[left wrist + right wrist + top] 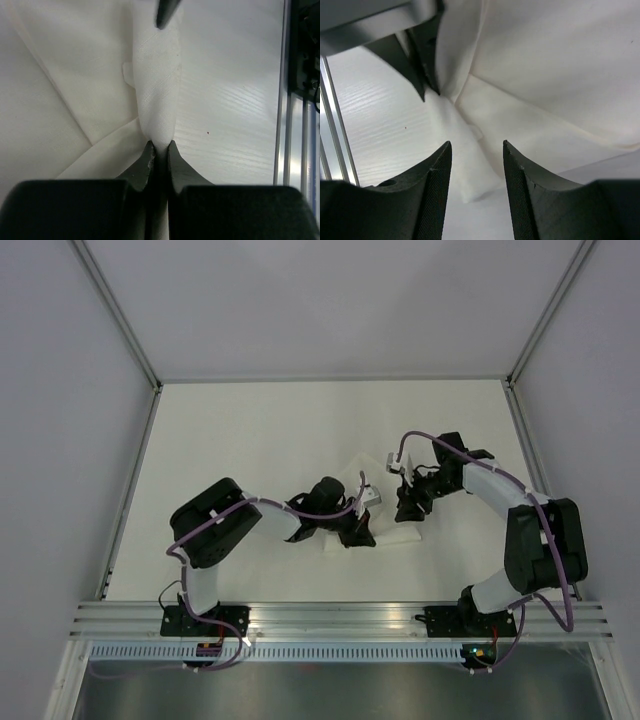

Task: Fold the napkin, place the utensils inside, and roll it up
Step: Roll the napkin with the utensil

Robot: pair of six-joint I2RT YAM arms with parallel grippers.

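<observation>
The white napkin [398, 536] lies partly folded mid-table between the two arms. My left gripper [360, 532] is shut on a rolled or folded strip of the napkin [157, 90], pinching it near its middle between the fingertips [160, 146]. My right gripper [409, 512] is open and hovers just above one end of the strip, jaws [476, 146] either side of it without touching. The left gripper's fingers [422, 55] show in the right wrist view, gripping the cloth [545, 75]. The right gripper's fingertip [166, 12] shows at the top of the left wrist view. The teal-green utensil is not in view.
An aluminium rail [340, 618] runs along the table's near edge and also shows in the left wrist view [287, 100] and the right wrist view [335, 130]. Grey walls enclose the white table [250, 440] on three sides.
</observation>
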